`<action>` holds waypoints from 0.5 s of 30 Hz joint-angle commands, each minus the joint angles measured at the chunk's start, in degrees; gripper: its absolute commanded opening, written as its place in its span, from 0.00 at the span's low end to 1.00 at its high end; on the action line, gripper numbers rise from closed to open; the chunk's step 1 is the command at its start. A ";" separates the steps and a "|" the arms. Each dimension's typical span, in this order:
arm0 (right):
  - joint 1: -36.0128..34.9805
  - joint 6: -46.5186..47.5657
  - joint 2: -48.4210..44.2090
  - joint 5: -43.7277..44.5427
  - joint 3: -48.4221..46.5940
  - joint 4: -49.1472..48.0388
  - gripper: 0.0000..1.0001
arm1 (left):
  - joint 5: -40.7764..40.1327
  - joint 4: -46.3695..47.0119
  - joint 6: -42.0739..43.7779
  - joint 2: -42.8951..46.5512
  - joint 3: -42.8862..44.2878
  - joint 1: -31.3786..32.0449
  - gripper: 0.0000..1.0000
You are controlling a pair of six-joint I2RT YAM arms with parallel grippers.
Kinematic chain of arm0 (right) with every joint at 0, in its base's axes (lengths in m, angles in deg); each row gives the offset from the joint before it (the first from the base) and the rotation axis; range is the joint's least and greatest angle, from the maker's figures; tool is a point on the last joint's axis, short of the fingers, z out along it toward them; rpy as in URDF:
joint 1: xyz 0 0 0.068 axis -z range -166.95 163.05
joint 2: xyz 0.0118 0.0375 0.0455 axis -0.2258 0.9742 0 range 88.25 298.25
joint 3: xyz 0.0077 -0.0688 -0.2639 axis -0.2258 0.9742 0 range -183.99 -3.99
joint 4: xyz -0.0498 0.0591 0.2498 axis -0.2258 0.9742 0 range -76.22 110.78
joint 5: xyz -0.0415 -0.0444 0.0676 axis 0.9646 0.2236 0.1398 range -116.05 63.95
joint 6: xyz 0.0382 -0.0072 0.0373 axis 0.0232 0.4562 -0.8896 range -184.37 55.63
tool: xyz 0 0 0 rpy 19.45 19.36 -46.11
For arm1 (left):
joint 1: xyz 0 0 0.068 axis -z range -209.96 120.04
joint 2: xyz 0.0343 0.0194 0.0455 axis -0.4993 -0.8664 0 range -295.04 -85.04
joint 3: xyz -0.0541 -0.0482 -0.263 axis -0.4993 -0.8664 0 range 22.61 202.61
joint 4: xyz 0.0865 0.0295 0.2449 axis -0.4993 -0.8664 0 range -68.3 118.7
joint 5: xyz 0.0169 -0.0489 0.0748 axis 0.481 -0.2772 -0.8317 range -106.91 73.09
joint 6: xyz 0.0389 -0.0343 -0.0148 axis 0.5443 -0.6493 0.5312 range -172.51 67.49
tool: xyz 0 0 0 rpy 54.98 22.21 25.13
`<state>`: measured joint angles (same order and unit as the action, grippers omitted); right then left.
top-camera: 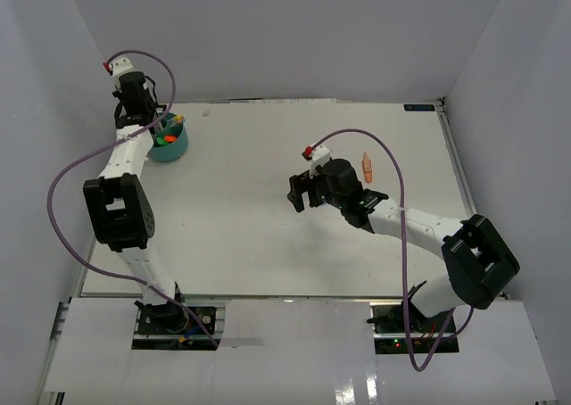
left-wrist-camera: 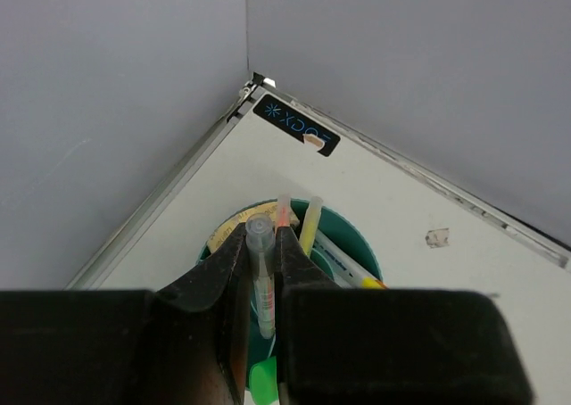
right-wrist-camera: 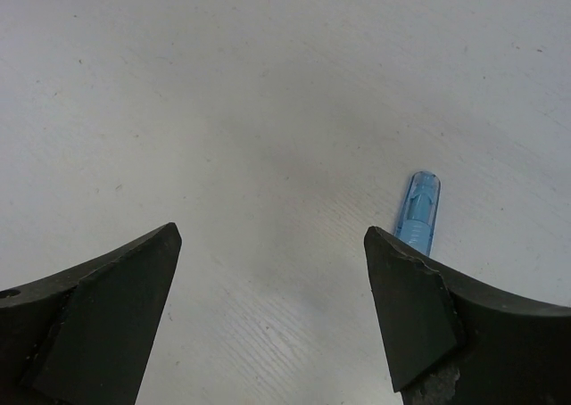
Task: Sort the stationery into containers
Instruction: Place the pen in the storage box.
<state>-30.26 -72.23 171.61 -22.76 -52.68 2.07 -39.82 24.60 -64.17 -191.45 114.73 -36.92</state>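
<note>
**Writing.** We record one black sticker (left-wrist-camera: 295, 126) at the far corner of the white table (top-camera: 268, 244). Its blue print reads "XDO" plus a last letter we cannot settle, partly under a peach smear. We read nothing on the stationery.

**Item 1, clear pen (left-wrist-camera: 264, 280).** It has a translucent cap. Its long axis runs along the fingers, with the cap end past the tips towards the table corner. It sits over the round teal organiser (left-wrist-camera: 352, 237) at the far left of the table.

**Item 2, organiser contents.** We list a pink pen (left-wrist-camera: 284, 210) and a yellow pen (left-wrist-camera: 310, 222), both leaning up over the far rim, and a green piece (left-wrist-camera: 261, 383) lower down.

**Item 3, blue translucent pen (right-wrist-camera: 419, 209).** It lies flat mid-table with its rounded end pointing away from the wrist. Its near end is hidden behind the right-hand finger.

**Item 4, small orange piece (top-camera: 367, 164).** It lies alone on the table, beyond the right arm.

**Tools.** The left gripper (left-wrist-camera: 261, 234) is clamped on the clear pen. The right gripper (right-wrist-camera: 272, 240) has its jaws spread wide and grips nothing. The blue pen is just beside one fingertip.
</note>
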 commanded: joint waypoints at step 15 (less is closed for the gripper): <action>0.77 1.53 -1.88 1.19 2.19 0.81 0.90 | 2.79 1.47 0.23 -0.13 5.62 -1.48 0.00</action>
<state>-29.74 -71.31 171.43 -22.10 -50.54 3.71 -38.42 26.31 -64.13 -197.70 117.33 -38.10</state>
